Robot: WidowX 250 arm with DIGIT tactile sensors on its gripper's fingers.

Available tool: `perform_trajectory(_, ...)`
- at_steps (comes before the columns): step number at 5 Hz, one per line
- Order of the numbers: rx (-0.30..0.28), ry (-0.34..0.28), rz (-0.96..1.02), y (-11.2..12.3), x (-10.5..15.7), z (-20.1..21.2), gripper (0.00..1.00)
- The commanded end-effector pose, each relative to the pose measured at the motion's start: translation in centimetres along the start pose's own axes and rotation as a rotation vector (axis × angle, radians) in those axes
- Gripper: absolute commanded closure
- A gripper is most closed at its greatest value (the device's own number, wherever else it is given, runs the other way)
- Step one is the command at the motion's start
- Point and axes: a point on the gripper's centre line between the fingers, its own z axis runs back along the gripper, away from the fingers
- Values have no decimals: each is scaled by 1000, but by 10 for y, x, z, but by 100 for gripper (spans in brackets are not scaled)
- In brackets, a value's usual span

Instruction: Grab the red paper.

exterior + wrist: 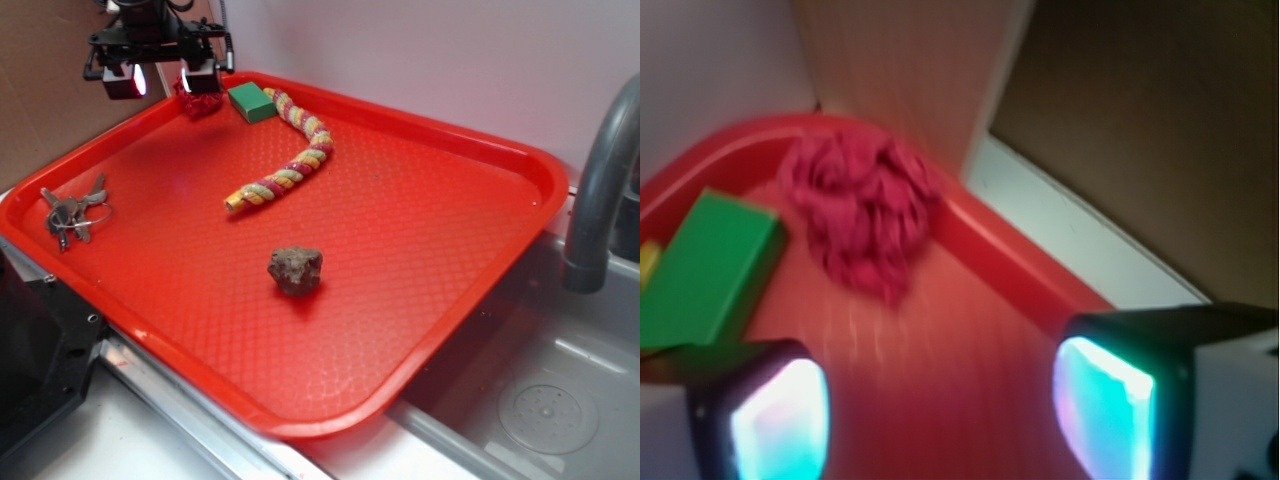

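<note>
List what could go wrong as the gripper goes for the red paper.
1. The red paper sits in the tray's corner against the rim, so a finger of the open gripper may hit the rim on descent.
2. The green block lies right beside the paper and could be bumped or pinched too.

The red paper [197, 101] [862, 212] is a small dark-red ball, crumpled into many folds and wrinkles, resting loose on the floor of the red tray [420, 300] in its far corner, just beside the green block [251, 102].
</note>
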Motion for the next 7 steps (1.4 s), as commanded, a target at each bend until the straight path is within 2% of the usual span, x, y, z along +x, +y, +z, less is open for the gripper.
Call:
perform_trajectory(1,-25,-26,38,-3,32,4,0)
perform_trajectory(2,-38,-31,49,-4,40,7,0)
perform_trajectory(5,-17,-29,41,-8,47,-17,0)
perform_trajectory(7,24,-7,15,-11,42,-36,0)
